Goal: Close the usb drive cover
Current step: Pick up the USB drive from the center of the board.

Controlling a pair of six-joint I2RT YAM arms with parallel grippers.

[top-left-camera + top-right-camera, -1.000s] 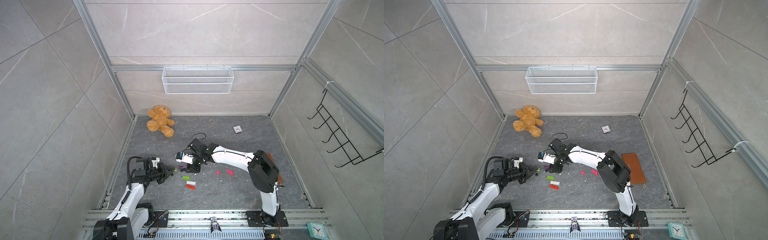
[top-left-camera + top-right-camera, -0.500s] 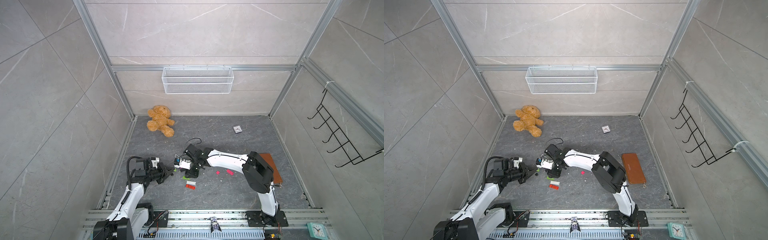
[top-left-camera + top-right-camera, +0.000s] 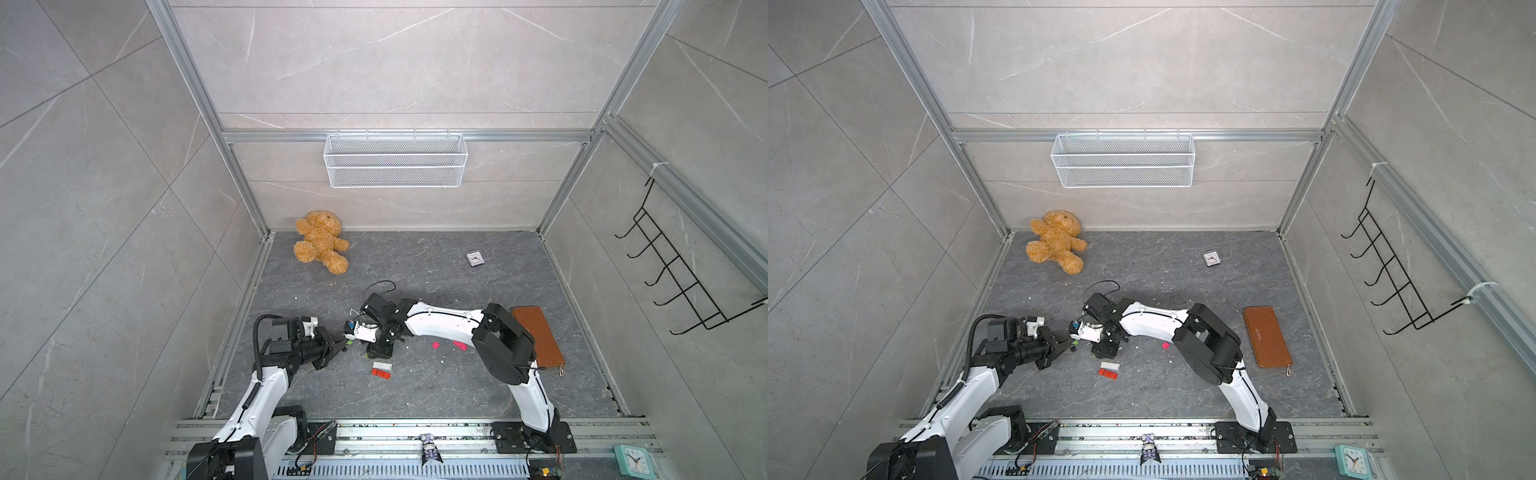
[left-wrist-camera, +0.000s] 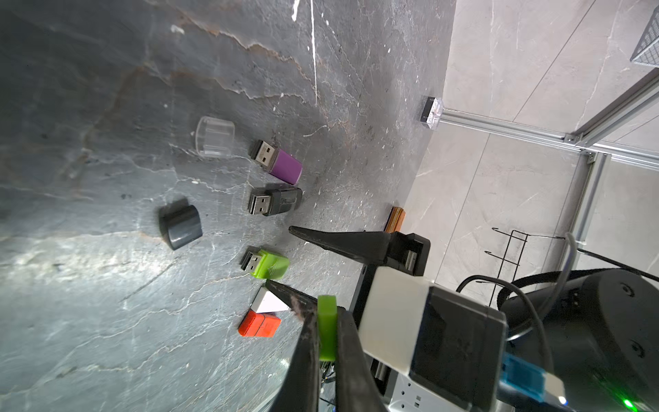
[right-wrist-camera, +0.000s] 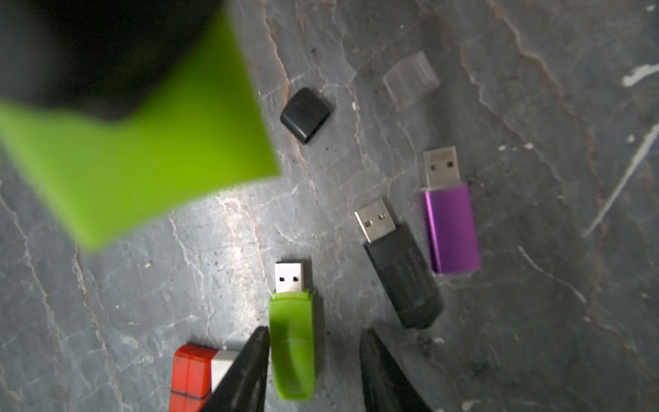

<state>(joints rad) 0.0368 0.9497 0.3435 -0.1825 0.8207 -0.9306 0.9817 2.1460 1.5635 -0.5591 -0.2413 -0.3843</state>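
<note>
The green usb drive (image 5: 292,339) lies flat on the dark stone floor with its metal plug bare. My right gripper (image 5: 315,333) is open and straddles the drive's body: one finger sits against its side, the other stands apart. My left gripper (image 4: 325,314) is shut on the green cover (image 4: 326,328), holding it well above the floor close to the drive's plug end. In the right wrist view the cover (image 5: 160,160) looms large and blurred. In both top views the two grippers (image 3: 338,343) (image 3: 1102,351) nearly meet at the floor's left middle.
Beside the green drive lie a black drive (image 5: 399,264), a purple drive (image 5: 451,228), a black cap (image 5: 306,114), a clear cap (image 5: 410,78) and a red and white drive pair (image 5: 192,374). Farther off are a teddy bear (image 3: 320,247), a brown wallet (image 3: 536,336) and a small clock (image 3: 473,258).
My right arm has swung left and toward the front, bringing its gripper down over the green drive. The left arm has held still with the cover.
</note>
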